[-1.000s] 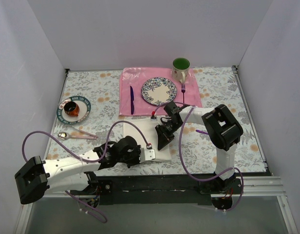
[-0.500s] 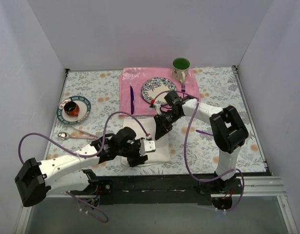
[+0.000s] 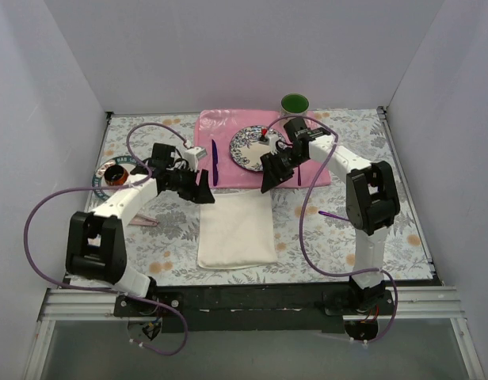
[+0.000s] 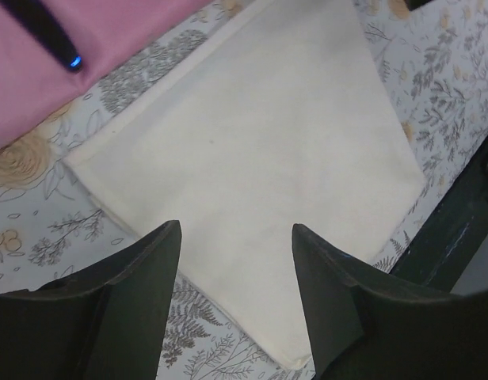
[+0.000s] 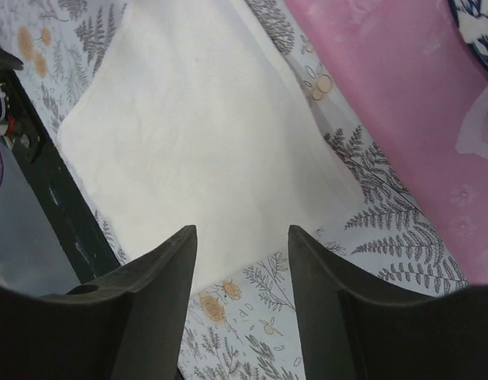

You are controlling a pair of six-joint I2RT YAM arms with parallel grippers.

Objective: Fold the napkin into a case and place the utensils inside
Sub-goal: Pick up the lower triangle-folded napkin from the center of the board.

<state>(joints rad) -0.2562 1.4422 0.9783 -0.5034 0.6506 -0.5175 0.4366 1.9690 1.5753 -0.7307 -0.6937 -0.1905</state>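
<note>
Hovering my left claw [image 4: 234,231] and right claw [image 5: 242,231], both spread and empty, above the far corners of the napkin [image 3: 236,229]. It lies folded on the table [image 3: 331,237], just near of the placemat [image 3: 228,134]. I'd pinch both corners evenly before folding it narrower.

Plain white walls [image 3: 244,55] on three sides, floral tablecloth [image 3: 410,206] — grey ferns, orange blossoms

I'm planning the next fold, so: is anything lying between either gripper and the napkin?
Nothing visible does. Both wrist views look down between open fingers onto bare cream cloth. The left gripper and right gripper hang near the napkin's far corners; the pink placemat and dark knife lie beyond that edge.
</note>
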